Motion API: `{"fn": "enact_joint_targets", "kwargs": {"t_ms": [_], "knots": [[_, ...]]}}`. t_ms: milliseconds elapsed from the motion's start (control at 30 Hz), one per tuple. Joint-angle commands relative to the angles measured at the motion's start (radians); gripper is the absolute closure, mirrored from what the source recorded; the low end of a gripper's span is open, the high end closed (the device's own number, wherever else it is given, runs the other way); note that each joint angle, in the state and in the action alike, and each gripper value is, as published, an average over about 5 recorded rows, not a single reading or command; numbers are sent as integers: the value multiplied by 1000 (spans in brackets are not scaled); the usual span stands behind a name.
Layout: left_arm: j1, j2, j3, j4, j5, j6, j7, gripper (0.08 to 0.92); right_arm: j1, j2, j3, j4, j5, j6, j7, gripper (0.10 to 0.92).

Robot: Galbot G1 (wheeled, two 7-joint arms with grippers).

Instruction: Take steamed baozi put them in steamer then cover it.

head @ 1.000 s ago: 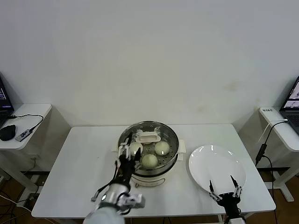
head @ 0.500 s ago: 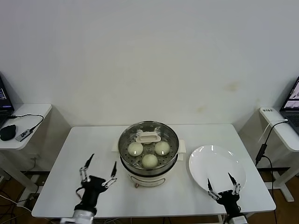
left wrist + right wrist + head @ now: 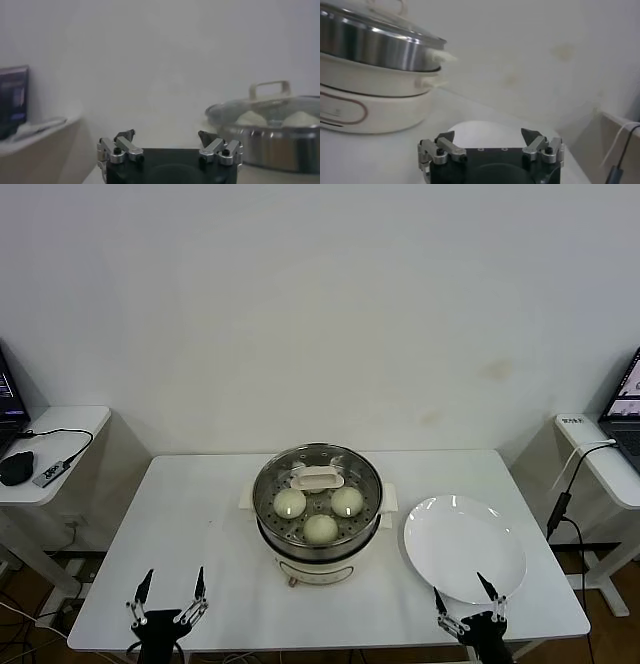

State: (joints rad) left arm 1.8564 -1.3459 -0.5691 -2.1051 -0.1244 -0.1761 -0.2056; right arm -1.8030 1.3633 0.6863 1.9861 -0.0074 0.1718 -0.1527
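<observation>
The steel steamer (image 3: 318, 536) stands on its white base at the table's middle. The clear glass cover (image 3: 345, 474) with its cream handle (image 3: 317, 478) rests on it. Three baozi (image 3: 320, 528) show through the glass. My left gripper (image 3: 171, 592) is open and empty at the table's front edge, left of the steamer. My right gripper (image 3: 464, 592) is open and empty at the front edge by the plate. The left wrist view shows the covered steamer (image 3: 270, 140) off to the side of my left gripper (image 3: 166, 135). The right wrist view shows the steamer (image 3: 375, 45) beyond my right gripper (image 3: 489, 134).
A flat white plate (image 3: 464, 547) lies right of the steamer and also shows in the right wrist view (image 3: 485, 132). Side tables stand at far left (image 3: 50, 446) and far right (image 3: 605, 459), with laptops and cables.
My left gripper has drawn back from the steamer's left rim to the table's front left edge, open. My right gripper has moved slightly toward the front edge. The cover stays on.
</observation>
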Motion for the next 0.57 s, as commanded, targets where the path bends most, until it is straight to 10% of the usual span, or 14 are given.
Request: {"fn": "enact_joint_targets", "kwargs": {"t_ms": [33,567], "knots": [[82,-29,-12,42,-32,-59,-20,177,-62,-35,-41,19,131,25,-7,203],[42,-55,-4,52,-26,-35,0,177,-43,-32,-77,3,141,16,-16,203]]}}
